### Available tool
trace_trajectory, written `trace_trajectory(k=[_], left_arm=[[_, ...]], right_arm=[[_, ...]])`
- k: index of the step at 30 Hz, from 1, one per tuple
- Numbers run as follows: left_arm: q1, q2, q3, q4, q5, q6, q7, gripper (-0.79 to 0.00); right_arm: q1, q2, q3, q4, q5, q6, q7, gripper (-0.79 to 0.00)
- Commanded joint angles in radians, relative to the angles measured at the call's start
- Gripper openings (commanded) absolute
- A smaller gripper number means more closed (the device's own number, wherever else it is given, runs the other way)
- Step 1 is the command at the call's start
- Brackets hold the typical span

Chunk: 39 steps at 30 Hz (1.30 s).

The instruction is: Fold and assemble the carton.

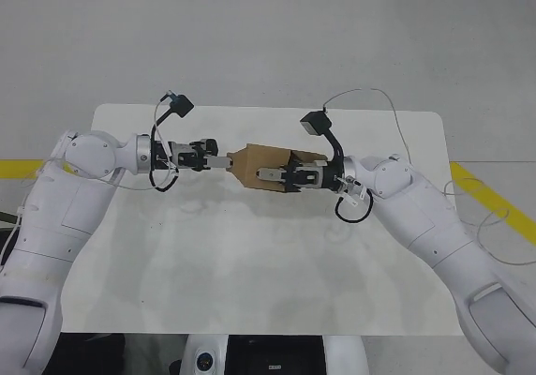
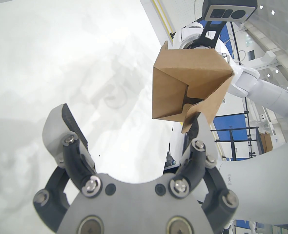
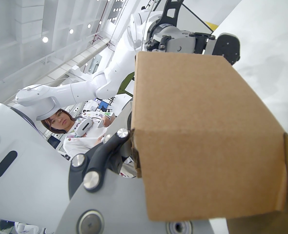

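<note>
The carton (image 1: 263,157), folded into a box body, hangs over the surface (image 1: 249,281) at upper centre, clamped in the right gripper (image 1: 277,175), while the left gripper (image 2: 133,113), spread wide, touches a loose end flap that apparently still needs tucking.

The carton (image 1: 254,157) separates left pincer (image 2: 132,112) from right pincer (image 1: 270,172).

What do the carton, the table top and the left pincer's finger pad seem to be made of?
The carton looks like brown corrugated cardboard, matte, with fluting along its cut edges. The table has a smooth white top with faint reflections, perhaps laminate or plastic; I cannot tell which. On the left pincer, the pad is black and ridged, probably rubber.
</note>
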State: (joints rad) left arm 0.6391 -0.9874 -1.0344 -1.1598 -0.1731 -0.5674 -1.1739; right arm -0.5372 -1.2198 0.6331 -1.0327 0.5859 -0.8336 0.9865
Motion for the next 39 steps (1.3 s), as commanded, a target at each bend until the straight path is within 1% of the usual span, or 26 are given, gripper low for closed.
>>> trace_trajectory(k=[1,15,21,39], left_arm=[[-0.001,-0.001,0.003,0.001,-0.009,-0.002,-0.005,0.000],[0.002,-0.004,0.017,-0.004,-0.043,-0.007,-0.021,0.000],[0.004,-0.005,0.018,-0.006,-0.084,0.001,-0.036,0.000],[0.007,-0.009,0.029,-0.018,-0.142,0.002,-0.075,0.000]], right_arm=[[-0.002,0.000,0.001,-0.008,0.003,0.000,0.000,-0.785],[-0.001,-0.004,-0.006,-0.054,0.017,-0.008,-0.008,-0.785],[0.001,-0.009,-0.022,-0.075,0.024,-0.009,-0.009,-0.785],[0.018,-0.019,-0.049,-0.064,0.044,-0.022,-0.022,-0.785]])
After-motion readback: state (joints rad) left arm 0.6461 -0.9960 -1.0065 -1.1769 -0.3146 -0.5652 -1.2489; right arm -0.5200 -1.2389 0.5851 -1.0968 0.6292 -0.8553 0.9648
